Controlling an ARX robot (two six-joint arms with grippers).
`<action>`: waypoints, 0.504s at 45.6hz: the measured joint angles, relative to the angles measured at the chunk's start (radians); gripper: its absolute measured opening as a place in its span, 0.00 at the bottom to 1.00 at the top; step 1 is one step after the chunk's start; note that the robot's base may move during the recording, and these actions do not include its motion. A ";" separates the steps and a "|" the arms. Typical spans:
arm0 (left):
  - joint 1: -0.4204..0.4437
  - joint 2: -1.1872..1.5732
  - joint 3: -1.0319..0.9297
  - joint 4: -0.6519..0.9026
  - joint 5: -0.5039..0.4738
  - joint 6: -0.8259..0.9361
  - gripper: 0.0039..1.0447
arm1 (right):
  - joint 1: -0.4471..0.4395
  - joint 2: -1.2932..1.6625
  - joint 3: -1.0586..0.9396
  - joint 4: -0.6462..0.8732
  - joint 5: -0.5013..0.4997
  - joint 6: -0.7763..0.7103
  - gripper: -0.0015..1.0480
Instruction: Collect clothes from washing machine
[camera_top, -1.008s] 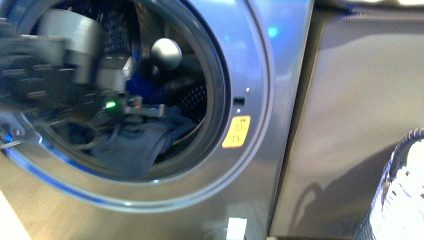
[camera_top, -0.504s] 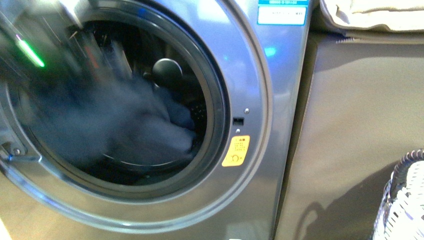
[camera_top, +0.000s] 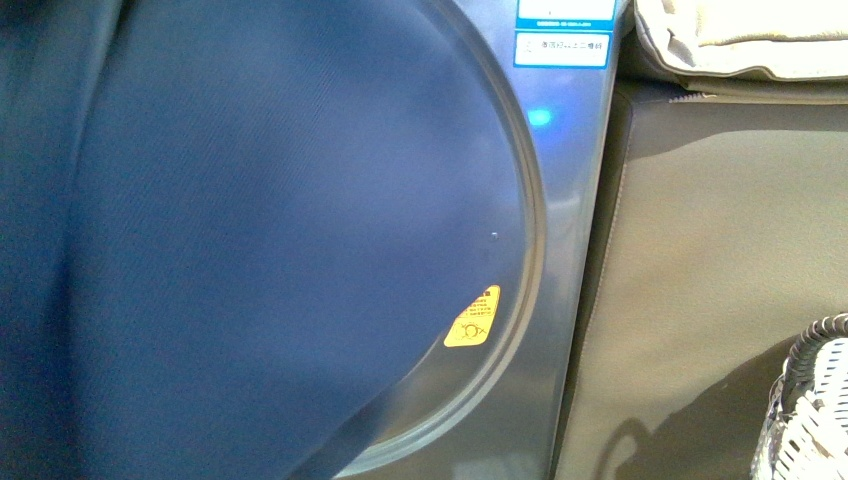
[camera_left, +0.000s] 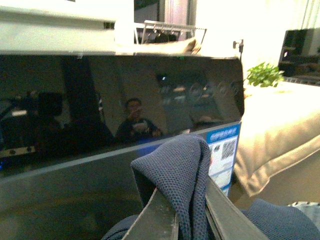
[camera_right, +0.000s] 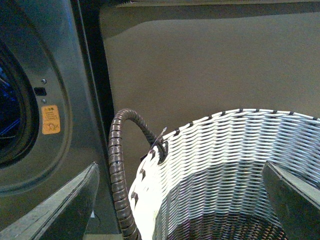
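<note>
Since a second ago the clothes (camera_top: 250, 250) have come out of the drum and now hang close before the front camera, hiding the washing machine (camera_top: 565, 250) opening. The left fingers (camera_left: 157, 220) are pinched on a navy fold. The right fingers (camera_right: 70, 205) are spread wide, holding nothing, over the woven basket (camera_right: 225, 150). A beige cushion (camera_top: 740, 40) lies beyond.

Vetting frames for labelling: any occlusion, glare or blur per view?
Front view: clothes cover most of the frame, washer slightly soft. Left wrist view: background blown out, black washer top mirrors the room. Right wrist view: evenly lit, basket sharp.
</note>
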 joint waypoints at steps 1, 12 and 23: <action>-0.005 0.002 0.010 0.000 0.000 -0.002 0.05 | 0.000 0.000 0.000 0.000 0.000 0.000 0.93; -0.127 0.085 0.234 0.005 -0.018 -0.014 0.05 | 0.000 0.000 0.000 0.000 0.000 0.000 0.93; -0.258 0.185 0.470 -0.098 -0.036 0.023 0.05 | 0.000 0.000 0.000 0.000 0.000 0.000 0.93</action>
